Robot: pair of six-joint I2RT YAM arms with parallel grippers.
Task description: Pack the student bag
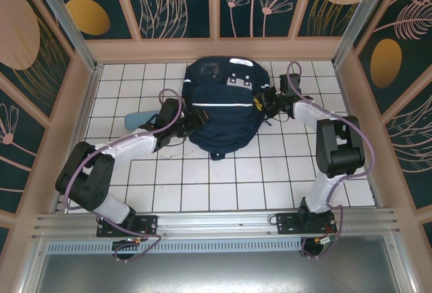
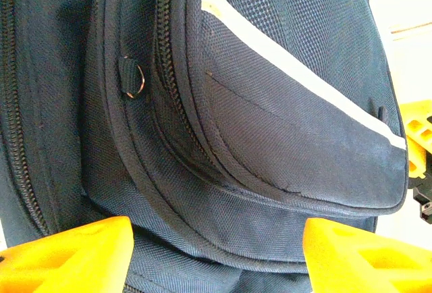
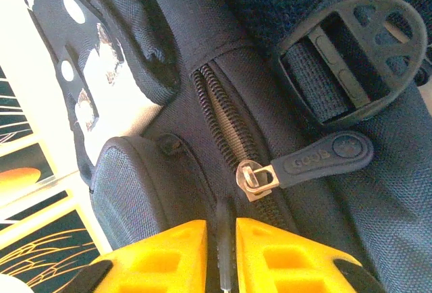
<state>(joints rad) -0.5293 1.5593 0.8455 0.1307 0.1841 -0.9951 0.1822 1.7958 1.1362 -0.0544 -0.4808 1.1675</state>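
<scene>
Top external view has the student bag (image 1: 219,114), a large navy-blue fabric backpack with a thin white stripe, lying flat towards the far middle of the white tiled table (image 1: 202,185), with one arm at each flank. It looks soft and floppy, woven nylon that will sag and fold rather than hold its shape. It is probably light while unfilled, and apt to slide on the smooth tiles if tugged from one side alone. The left gripper (image 1: 189,119) sits at the bag's left edge with its yellow fingers spread wide around a bulge of fabric beside a small metal D-ring (image 2: 135,80); I cannot tell whether they press on it. The right gripper (image 1: 262,102) is at the bag's right edge, its jaws drawn to a narrow slit with a thin dark strip (image 3: 224,266) of the bag caught between them, just below the black rubber zipper pull (image 3: 327,158) and a round black plastic buckle (image 3: 358,43). The pull tab, straps and seams seem the surest holds; broad cloth would slip. Patterned panels wall the table closely on three sides, and a pale-blue rounded object (image 1: 135,119) lies just left of the left wrist.
</scene>
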